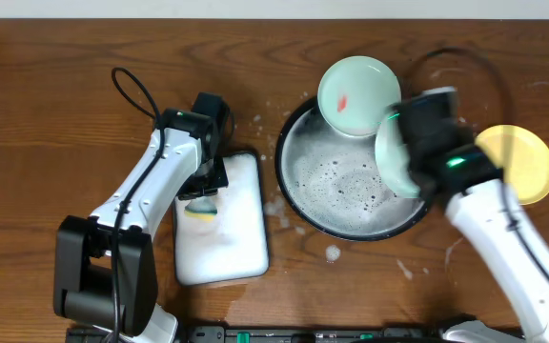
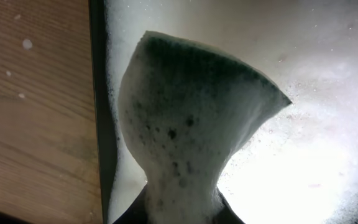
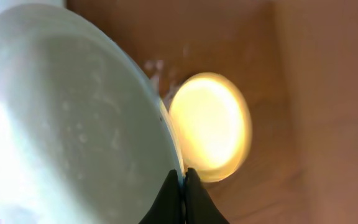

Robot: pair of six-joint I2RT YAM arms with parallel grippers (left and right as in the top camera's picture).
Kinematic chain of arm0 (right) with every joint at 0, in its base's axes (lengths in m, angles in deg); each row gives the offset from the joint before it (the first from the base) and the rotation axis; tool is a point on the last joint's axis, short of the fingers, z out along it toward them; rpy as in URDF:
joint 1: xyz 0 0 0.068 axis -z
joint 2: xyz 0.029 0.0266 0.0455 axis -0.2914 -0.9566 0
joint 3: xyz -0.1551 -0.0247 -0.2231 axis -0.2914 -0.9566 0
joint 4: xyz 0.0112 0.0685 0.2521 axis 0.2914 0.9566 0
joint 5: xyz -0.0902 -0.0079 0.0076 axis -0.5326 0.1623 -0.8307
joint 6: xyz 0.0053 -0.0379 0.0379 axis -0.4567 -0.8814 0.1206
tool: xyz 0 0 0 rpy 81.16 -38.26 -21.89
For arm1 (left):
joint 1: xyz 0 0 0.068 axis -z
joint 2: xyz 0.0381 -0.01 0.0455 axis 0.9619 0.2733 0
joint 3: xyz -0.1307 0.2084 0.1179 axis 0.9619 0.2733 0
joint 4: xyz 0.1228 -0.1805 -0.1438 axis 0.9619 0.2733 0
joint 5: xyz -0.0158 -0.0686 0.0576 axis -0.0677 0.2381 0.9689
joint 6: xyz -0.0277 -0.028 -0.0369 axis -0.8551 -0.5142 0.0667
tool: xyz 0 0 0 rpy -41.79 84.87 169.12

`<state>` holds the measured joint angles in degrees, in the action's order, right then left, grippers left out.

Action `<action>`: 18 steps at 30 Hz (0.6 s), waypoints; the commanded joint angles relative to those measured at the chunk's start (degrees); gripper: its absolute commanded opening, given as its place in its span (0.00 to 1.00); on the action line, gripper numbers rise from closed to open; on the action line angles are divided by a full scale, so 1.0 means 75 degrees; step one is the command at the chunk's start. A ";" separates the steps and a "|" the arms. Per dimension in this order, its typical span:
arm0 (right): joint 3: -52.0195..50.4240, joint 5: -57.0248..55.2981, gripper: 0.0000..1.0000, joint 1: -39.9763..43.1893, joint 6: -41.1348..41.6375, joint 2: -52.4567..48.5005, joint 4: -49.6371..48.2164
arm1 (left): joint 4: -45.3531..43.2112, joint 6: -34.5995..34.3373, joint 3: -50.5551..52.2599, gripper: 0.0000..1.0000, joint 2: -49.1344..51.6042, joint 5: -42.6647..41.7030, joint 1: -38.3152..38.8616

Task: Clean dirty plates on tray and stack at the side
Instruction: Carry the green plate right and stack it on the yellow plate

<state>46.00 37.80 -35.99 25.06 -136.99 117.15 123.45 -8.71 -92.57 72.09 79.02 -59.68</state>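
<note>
The black tray [image 1: 298,205] with soapy foam stands right of centre. A mint-green plate with a red smear [image 1: 355,95] leans on its far rim. My right gripper [image 3: 183,177] is shut on the rim of a second mint-green plate [image 1: 394,157], held tilted over the tray's right side; it fills the left of the right wrist view [image 3: 67,124]. The pale yellow plate [image 1: 520,162] lies on the wood to the right, also in the right wrist view [image 3: 210,124]. My left gripper [image 2: 182,205] is shut on a foamy sponge [image 2: 191,118] over the white tray [image 1: 241,229].
The white rounded tray [image 2: 303,155] lies left of the black tray, with soap splashes on the wood [image 1: 332,252] between and in front of them. A black cable loops at the back left [image 1: 136,90]. Both arms' bases are at the front edge.
</note>
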 commanded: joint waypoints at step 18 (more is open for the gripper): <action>0.0119 0.7012 0.01 0.8221 0.2116 -0.1839 -0.1151 | 0.0108 -0.0117 0.0003 0.17 0.0023 0.0067 -0.0032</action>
<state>46.06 87.44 24.27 38.22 -147.39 109.33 123.95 -8.71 -92.57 72.09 79.02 -59.68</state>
